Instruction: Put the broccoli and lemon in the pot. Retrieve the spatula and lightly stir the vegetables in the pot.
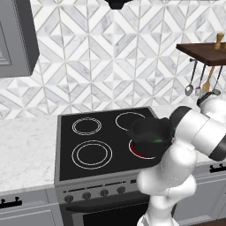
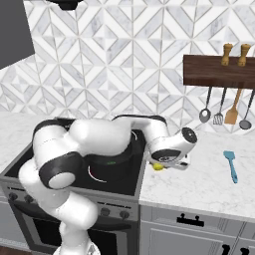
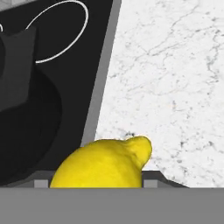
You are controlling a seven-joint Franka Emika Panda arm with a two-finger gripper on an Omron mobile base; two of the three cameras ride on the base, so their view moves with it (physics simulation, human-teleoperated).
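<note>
Arm reaches to the right of the stove, hand low over the marble counter (image 2: 209,184) just past the cooktop edge. The gripper (image 2: 164,166) sits at the lemon (image 2: 158,167); in the hand view the lemon (image 3: 103,164) lies right at the fingers' base, nub pointing toward the counter — fingertips hidden, so whether they grip it or stand apart cannot be told.

Pot (image 1: 150,132) stands on the front right burner, which glows red. A green bit inside it is the broccoli (image 1: 157,141).

Teal spatula (image 2: 230,165) lies flat on the counter, well right of the hand, below the hanging utensils (image 2: 224,112) — ladles, wooden spatula.
</note>
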